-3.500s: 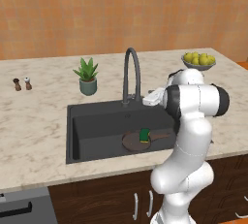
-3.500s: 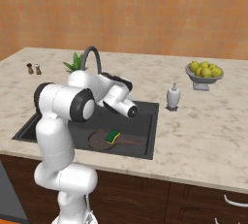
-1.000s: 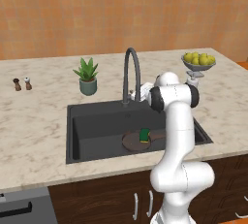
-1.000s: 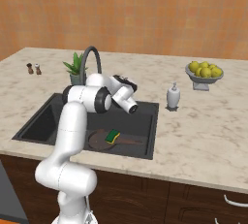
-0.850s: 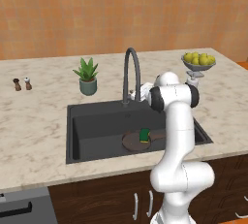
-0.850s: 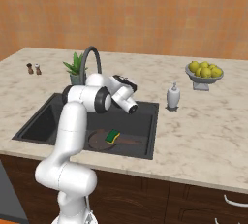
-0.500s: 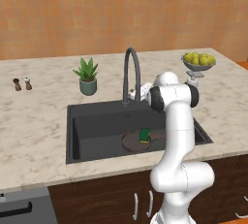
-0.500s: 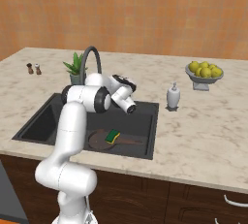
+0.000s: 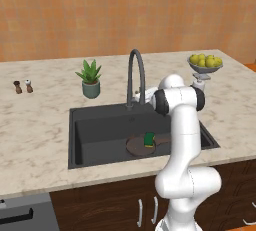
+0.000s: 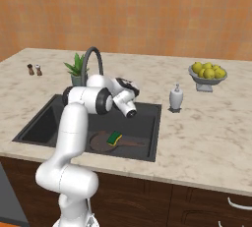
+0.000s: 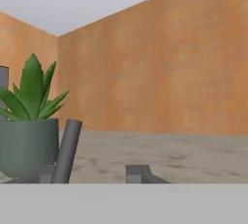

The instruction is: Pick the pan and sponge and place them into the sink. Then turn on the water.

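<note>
Reaching for the faucet [image 9: 135,75], the claw [image 10: 131,113] stands narrowed, holding nothing visible, at the tap's base. Pan [image 9: 142,145] and sponge [image 9: 149,139] already lie in the sink [image 9: 100,122], sponge atop the pan, toward 5 o'clock. Judged next: nudging the lever [image 11: 67,151] to start the water.

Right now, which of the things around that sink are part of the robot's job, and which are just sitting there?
Part of the job:
- pan, lying in the sink
- sponge, resting on the pan
- faucet, no water running
- pincer, partly open, near the faucet's base

Just sitting there:
- potted plant
- bowl of lemons
- soap dispenser
- salt and pepper shakers
</note>
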